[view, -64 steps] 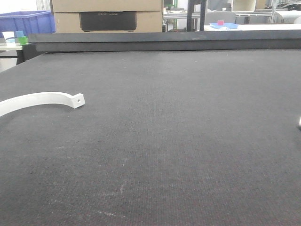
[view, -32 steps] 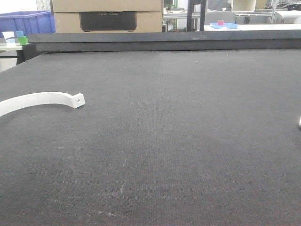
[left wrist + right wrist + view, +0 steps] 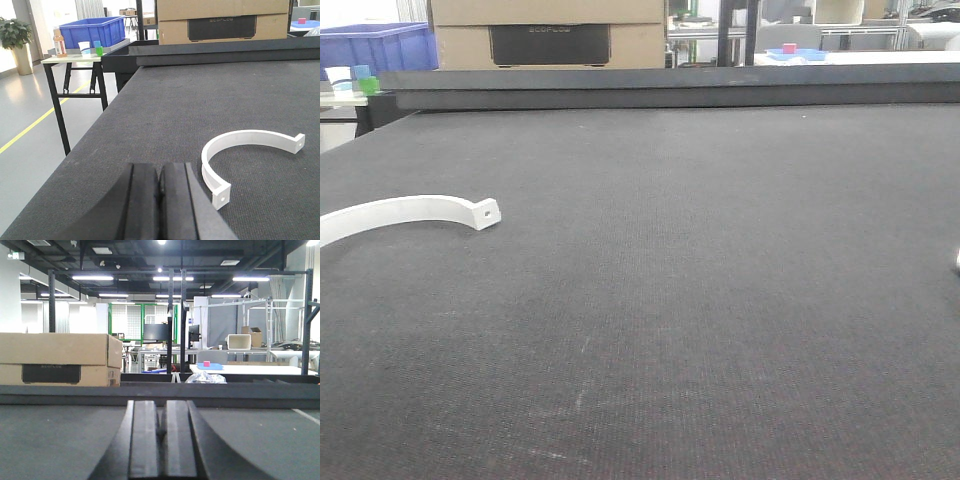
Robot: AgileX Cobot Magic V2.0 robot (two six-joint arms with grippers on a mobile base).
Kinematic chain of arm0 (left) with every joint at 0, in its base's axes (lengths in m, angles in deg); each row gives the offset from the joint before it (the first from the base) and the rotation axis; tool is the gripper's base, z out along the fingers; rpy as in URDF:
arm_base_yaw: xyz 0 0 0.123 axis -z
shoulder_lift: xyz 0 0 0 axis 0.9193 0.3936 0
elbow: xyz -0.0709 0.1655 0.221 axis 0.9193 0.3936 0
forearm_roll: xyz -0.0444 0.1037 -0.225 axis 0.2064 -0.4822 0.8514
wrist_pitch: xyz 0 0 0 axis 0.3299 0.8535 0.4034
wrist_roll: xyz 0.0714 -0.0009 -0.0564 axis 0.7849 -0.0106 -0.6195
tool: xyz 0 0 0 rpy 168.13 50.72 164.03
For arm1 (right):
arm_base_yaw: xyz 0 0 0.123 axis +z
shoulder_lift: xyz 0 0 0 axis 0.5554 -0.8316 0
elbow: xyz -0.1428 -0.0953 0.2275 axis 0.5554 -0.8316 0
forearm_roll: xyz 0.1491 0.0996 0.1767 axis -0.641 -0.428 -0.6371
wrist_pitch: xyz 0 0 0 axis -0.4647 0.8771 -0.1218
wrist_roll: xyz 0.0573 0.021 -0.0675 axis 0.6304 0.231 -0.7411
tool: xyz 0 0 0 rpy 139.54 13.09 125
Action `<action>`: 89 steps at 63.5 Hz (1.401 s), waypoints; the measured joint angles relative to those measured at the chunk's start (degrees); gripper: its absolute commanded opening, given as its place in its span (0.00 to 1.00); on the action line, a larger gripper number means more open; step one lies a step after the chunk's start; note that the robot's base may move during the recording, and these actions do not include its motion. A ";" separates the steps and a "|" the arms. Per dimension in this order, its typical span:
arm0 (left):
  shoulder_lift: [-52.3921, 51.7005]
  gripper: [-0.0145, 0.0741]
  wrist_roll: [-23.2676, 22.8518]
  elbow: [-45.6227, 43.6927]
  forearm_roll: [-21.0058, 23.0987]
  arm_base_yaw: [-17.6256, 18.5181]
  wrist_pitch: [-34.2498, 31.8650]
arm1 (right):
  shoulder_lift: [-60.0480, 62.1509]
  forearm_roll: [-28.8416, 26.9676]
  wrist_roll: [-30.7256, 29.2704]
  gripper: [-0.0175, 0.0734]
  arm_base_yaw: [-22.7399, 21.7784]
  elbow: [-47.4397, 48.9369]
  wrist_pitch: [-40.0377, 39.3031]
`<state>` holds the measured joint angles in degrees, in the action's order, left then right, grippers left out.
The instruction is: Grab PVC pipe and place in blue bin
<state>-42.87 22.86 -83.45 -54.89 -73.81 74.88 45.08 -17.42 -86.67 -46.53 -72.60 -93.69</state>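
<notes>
The left gripper (image 3: 160,174) has 2 matte black fingers (image 3: 145,200). They are flat-topped slabs with rounded tips, their outer flanks slope away like wedges, and only a thin seam runs between them. The right gripper (image 3: 161,410) has the same 2 black slabs, long and straight-edged with squarer ends and flared sides, divided by a dark slit.

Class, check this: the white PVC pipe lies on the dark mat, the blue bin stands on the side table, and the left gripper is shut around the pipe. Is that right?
Not quite. The left gripper is shut on nothing; the PVC pipe lies free beside it, untouched, as the left wrist view shows. It does lie on the dark mat, but the blue bin stands behind the side table, not on it.
</notes>
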 measured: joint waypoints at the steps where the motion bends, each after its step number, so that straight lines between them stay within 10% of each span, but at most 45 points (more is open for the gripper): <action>1: 0.00 0.04 0.00 0.00 0.00 0.00 0.00 | 0.00 0.00 0.00 0.02 0.00 0.52 0.66; 32: 0.00 0.04 0.11 0.00 -7.96 0.00 -2.46 | -0.73 1.88 0.00 0.02 0.00 14.11 20.48; 48: 0.00 0.04 0.24 -0.83 -0.13 0.00 -9.08 | -7.16 1.97 0.00 0.02 0.00 22.07 27.32; 89: 22.53 0.04 -0.09 -24.88 7.58 0.00 8.01 | -41.17 -0.19 0.00 0.02 0.00 40.42 50.75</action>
<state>-20.33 22.77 -108.33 -47.31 -73.81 82.89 3.91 -17.61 -86.67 -46.53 -32.18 -42.95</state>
